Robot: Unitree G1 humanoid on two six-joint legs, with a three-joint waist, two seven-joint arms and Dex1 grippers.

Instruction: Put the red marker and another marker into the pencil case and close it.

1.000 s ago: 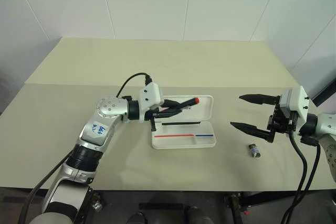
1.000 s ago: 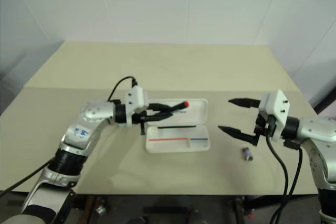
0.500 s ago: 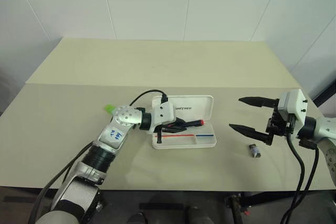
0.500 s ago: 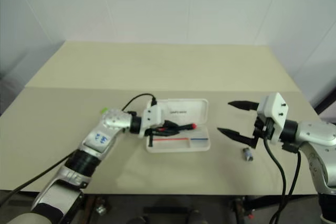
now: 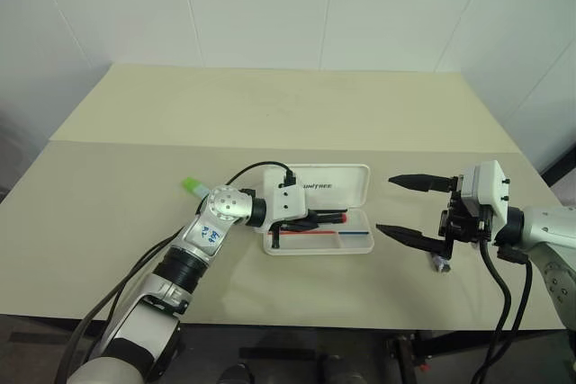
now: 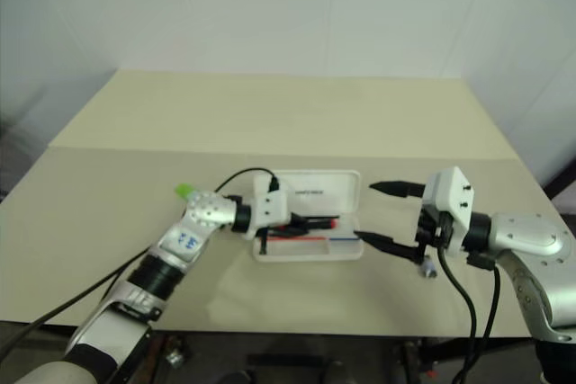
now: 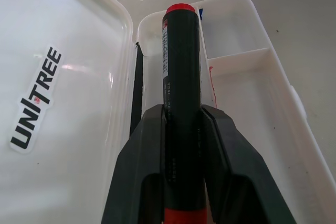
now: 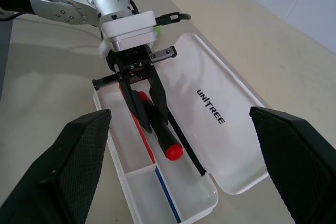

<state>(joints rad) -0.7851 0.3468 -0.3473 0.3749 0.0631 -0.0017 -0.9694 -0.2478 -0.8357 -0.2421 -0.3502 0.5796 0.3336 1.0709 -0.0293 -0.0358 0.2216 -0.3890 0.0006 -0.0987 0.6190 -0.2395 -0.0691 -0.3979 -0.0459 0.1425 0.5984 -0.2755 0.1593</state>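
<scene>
Over the open white plastic pencil case (image 5: 317,213), the left gripper (image 8: 152,109) pinches the slim red-and-black marker (image 7: 180,82), low above the long tray. Let go crooked, it might lean on the divider and block the lid. The right gripper (image 5: 409,209) hangs wide open and empty beside the case, above a small grey stub (image 5: 438,263). The pale green marker (image 5: 192,186) lies behind the left arm, which may make it hard to reach.

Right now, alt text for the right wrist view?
The left gripper holds the red marker low over the tray of the open pencil case, lid lying flat with UNITREE lettering. The right gripper's two black fingers stand wide apart in the foreground.
</scene>
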